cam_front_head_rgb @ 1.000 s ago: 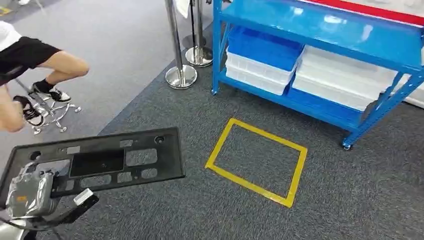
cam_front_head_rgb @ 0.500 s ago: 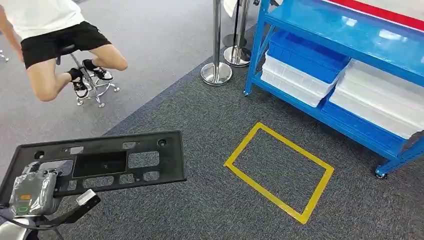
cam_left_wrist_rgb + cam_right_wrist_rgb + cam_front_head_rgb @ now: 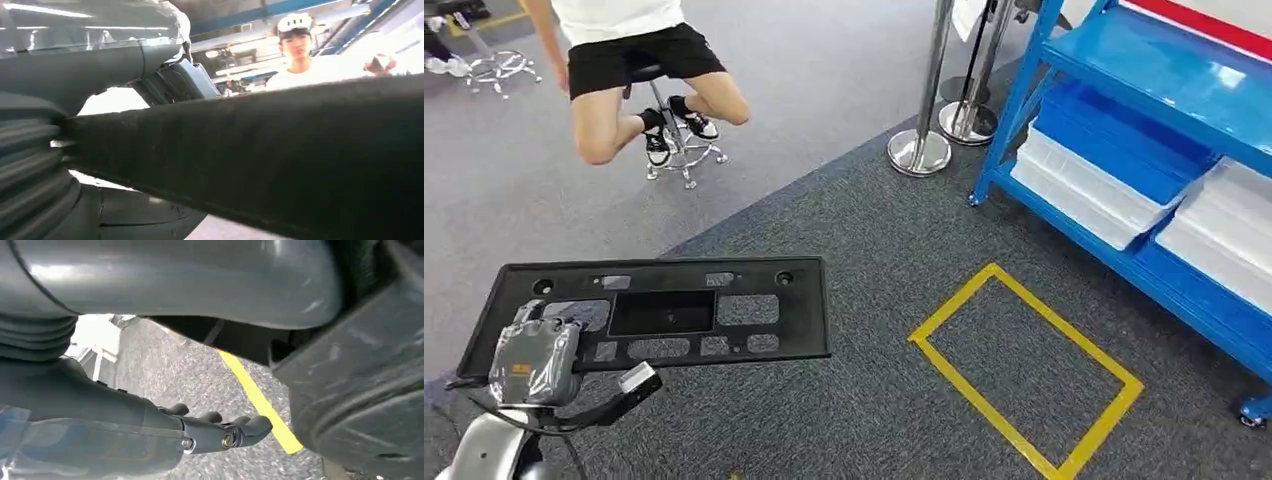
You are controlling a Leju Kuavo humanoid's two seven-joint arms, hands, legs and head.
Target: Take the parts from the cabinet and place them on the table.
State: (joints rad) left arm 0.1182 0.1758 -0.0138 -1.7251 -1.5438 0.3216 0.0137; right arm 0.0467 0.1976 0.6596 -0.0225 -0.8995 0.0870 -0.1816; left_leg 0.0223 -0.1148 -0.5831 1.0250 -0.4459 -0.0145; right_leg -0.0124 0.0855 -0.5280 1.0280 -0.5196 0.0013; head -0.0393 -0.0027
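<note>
Progress looks about halfway to me: the part is already out of the cabinet and in my grip, and setting it on the table is what's left. I have one long black plastic panel point(image 3: 659, 315), full of cut-outs, carried flat and roughly level in front of the body, well above the floor. My left hand point(image 3: 534, 362) grips it at the near left end; the wrapped grey hand sits over the panel's edge, and in the left wrist view the panel point(image 3: 260, 160) runs right across in front of the hand's ribbed cover, so the fingers are closed on it. My right hand point(image 3: 220, 432) hangs down by the body with nothing in it, its dark fingers curled inward over the carpet.

No table shows in front of me, so I judge I have to turn or walk further before I can put the panel down.

Underfoot is dark grey carpet point(image 3: 844, 250) with a rectangle of yellow tape point(image 3: 1024, 370) marked on it, giving way to lighter grey floor further out. To the right stands a blue metal shelf rack point(image 3: 1124, 60) on wheels, holding stacked white and blue bins point(image 3: 1094, 180). Chrome barrier posts point(image 3: 921, 140) stand beside it. A person point(image 3: 634, 60) sits on a wheeled stool ahead on the left, well apart from me.
</note>
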